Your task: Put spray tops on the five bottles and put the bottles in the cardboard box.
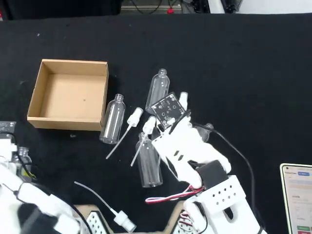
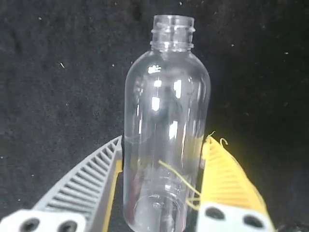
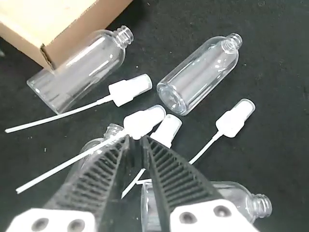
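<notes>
Right wrist view: we saw the right hand pressed nearly together, a spray top just ahead, tube running lower left; the left hand was open around a bottle.

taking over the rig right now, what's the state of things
Left hand: open around a topless bottle.
Right hand: shut, right at a spray top; whether it grips it is unclear.
Other four bottles: topless, lying near the cardboard box, loose spray tops among them.
Done: nothing; no bottle has a top and the box holds none.
Left: top all five bottles, then box them.
</notes>
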Controlling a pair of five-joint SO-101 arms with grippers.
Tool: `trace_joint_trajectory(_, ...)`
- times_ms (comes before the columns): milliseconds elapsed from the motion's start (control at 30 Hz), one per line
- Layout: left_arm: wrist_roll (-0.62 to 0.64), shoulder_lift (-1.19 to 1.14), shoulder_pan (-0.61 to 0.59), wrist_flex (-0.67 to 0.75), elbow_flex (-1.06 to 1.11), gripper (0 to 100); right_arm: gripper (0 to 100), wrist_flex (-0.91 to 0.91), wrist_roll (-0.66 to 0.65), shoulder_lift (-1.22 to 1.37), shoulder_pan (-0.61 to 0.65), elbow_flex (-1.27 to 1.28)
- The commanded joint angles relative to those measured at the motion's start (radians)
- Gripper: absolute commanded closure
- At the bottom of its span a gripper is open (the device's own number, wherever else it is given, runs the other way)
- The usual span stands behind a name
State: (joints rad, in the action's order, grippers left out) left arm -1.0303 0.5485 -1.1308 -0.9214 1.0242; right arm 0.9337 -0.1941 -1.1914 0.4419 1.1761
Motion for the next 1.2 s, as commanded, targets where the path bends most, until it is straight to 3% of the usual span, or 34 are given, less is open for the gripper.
trace_joint_trajectory(0, -0.003, -0.126, -0.019, -0.137, -0.222, 76, 94.6, -0.026, 0.009, -0.012, 0.014, -0.001)
trace_joint_trajectory(200, -0.006, -0.276, 0.005, -0.367, -0.522, 67, 86.4, -0.034, 0.009, -0.013, 0.014, 0.061)
trace_joint_trajectory(333, -0.008, -0.377, 0.038, -0.443, -0.638, 67, 86.1, -0.034, 0.009, -0.013, 0.014, 0.081)
trace_joint_trajectory(533, -0.038, -0.480, 0.042, -0.454, -0.773, 72, 86.1, -0.034, 0.009, -0.018, 0.014, 0.093)
trace_joint_trajectory(767, -0.227, -0.516, 0.053, -0.463, -0.839, 69, 86.1, -0.034, 0.009, -0.019, 0.014, 0.093)
trace_joint_trajectory(1000, -0.226, -0.520, 0.124, -0.634, -0.877, 69, 86.1, -0.034, 0.009, -0.018, 0.014, 0.093)
trace_joint_trajectory(1167, -0.230, -0.526, 0.127, -0.615, -0.888, 69, 86.1, -0.032, 0.009, -0.015, 0.014, 0.093)
